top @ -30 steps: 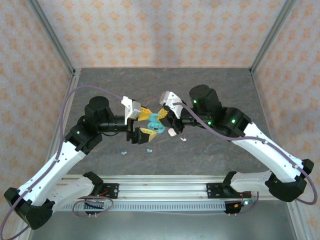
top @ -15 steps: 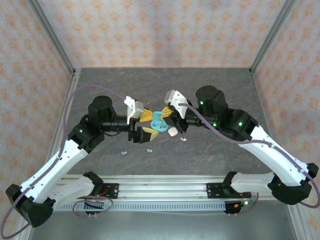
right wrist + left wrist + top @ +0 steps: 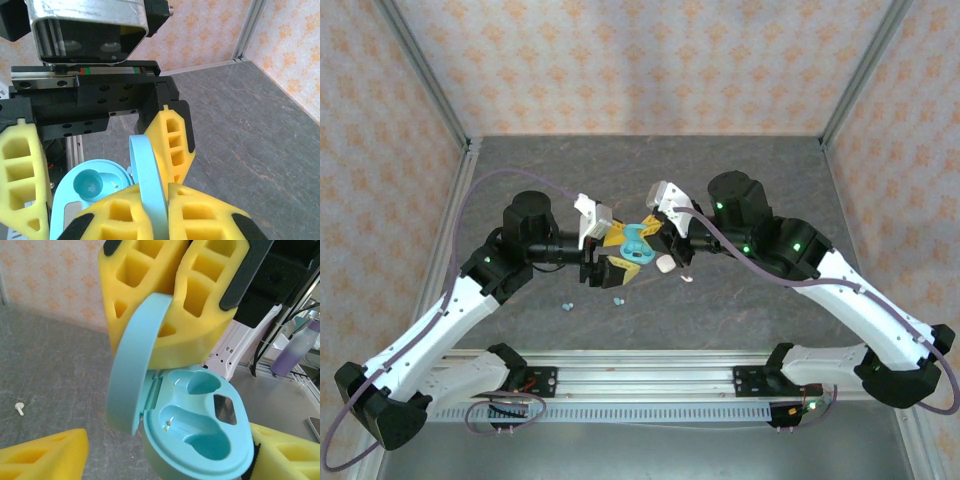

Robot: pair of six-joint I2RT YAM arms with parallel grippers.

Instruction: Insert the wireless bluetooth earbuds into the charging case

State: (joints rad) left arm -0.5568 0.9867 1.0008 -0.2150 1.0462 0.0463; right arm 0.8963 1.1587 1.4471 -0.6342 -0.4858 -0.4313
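While open, one teal case [image 3: 200, 440]; two teal earbuds [image 3: 566, 305] [image 3: 617, 300] on table [image 3: 770, 180].

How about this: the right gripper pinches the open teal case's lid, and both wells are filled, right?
No, the wells are empty: the left wrist view shows that. The right gripper does pinch the lid of the open teal case.
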